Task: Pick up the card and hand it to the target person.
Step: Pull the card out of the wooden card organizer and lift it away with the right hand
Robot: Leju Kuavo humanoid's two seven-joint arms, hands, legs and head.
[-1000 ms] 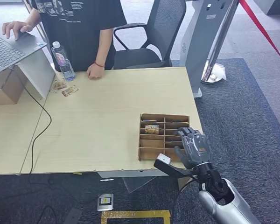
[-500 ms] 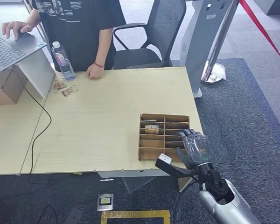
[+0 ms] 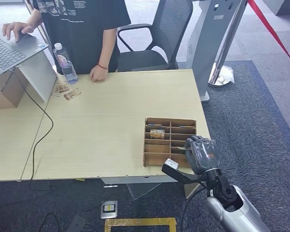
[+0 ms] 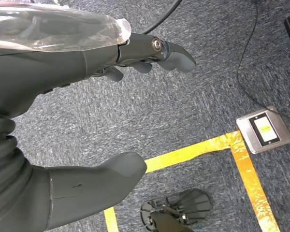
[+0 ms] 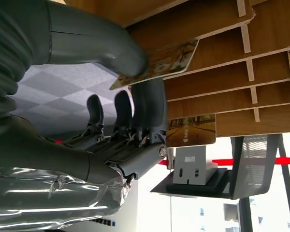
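A brown cardboard organizer (image 3: 169, 122) with several slots sits at the table's near right corner. My right hand (image 3: 201, 154) is curled over its near right slots. In the right wrist view, a card (image 5: 162, 60) with an autumn-tree print sticks out of a slot, pinched between the thumb (image 5: 110, 41) and the dark fingers (image 5: 147, 104). A second card (image 5: 191, 130) stands in a neighbouring slot, and another card (image 3: 157, 134) lies in a left slot. The person (image 3: 85, 29) stands behind the table's far edge, one hand (image 3: 98, 73) resting on it. My left hand (image 4: 81, 121) hangs over the carpet, thumb apart from the fingers, holding nothing.
A water bottle (image 3: 65, 63) and loose cards (image 3: 72, 94) lie at the far left of the table (image 3: 110, 116). A laptop (image 3: 8, 48) sits on a raised stand, with a cable (image 3: 39, 137) trailing across the table. An office chair (image 3: 162, 34) stands behind the table.
My right hand's fingers have curled down from spread over the organizer's near right slots, and the hand has settled slightly lower. The person and the table's things have not moved.
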